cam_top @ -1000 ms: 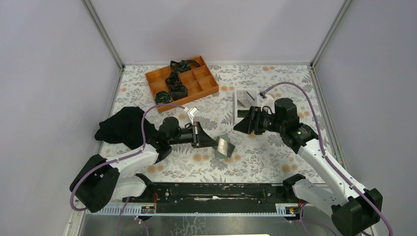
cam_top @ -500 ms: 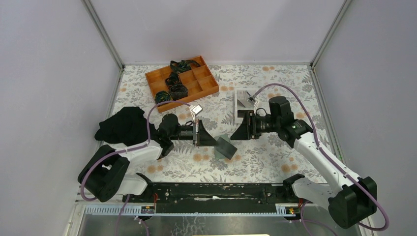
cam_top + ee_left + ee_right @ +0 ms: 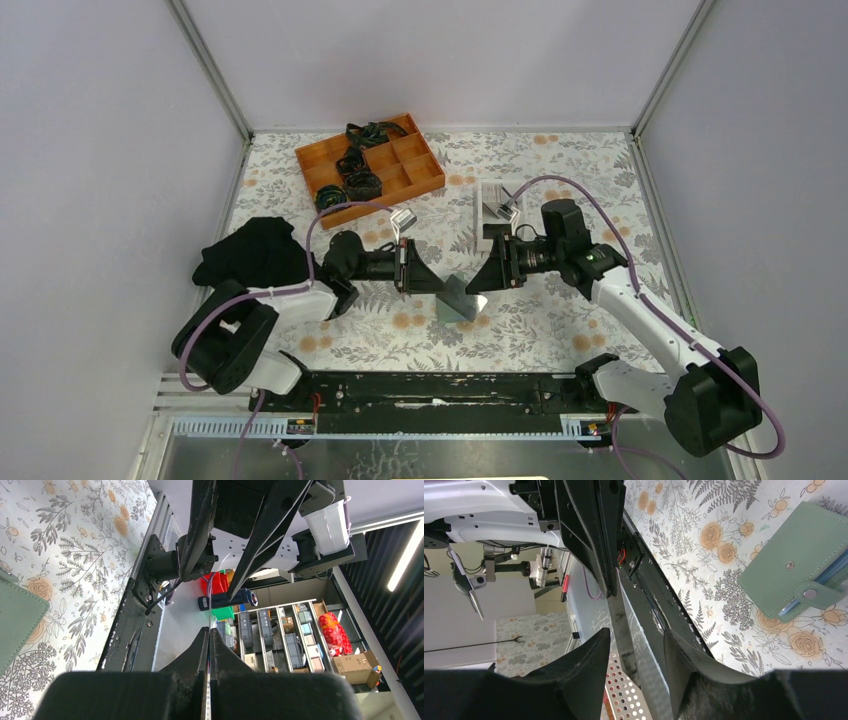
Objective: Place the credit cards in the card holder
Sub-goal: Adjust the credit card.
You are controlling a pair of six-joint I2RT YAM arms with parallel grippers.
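Right gripper (image 3: 480,283) swung in, jaws spread but narrowing around card (image 3: 620,625); left gripper (image 3: 209,632) pinches it edge-on. Handover imminent; card holder (image 3: 794,577) lies just below.

Orange box (image 3: 421,160) of dark straps (image 3: 360,183) well beyond the left gripper (image 3: 440,284), black cloth (image 3: 252,256) to that gripper's left; white tray (image 3: 491,213) near, beyond the right gripper (image 3: 479,284).
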